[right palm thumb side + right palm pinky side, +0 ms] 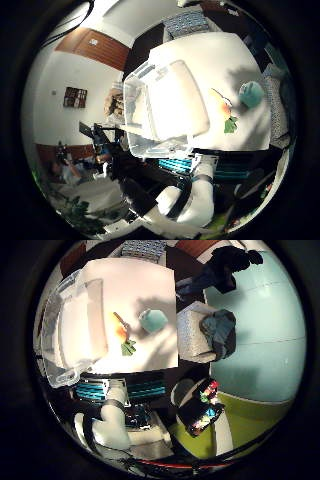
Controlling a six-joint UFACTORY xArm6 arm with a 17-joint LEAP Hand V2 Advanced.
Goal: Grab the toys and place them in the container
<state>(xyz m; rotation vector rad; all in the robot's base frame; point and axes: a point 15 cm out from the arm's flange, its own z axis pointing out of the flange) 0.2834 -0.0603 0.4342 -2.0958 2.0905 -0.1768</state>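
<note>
Palm views from well above the work surface. You see a white table [145, 285] carrying a clear plastic container [165, 107] and two toys. The container sits on one side of the tabletop and overhangs its edge; no toy shows inside it. The carrot toy [123, 335], orange with a green leaf end, lies on the bare tabletop just beside the container's long wall. The teal toy [153, 320], a rounded block, lies near the carrot on the side away from the container, at about 2 o'clock from it in the little finger side view, the two apart. Both toys rest on the table, not in the container. The white arm [200, 195] rises beside the table. You cannot tell how the hand's fingers stand, since none show clearly.
</note>
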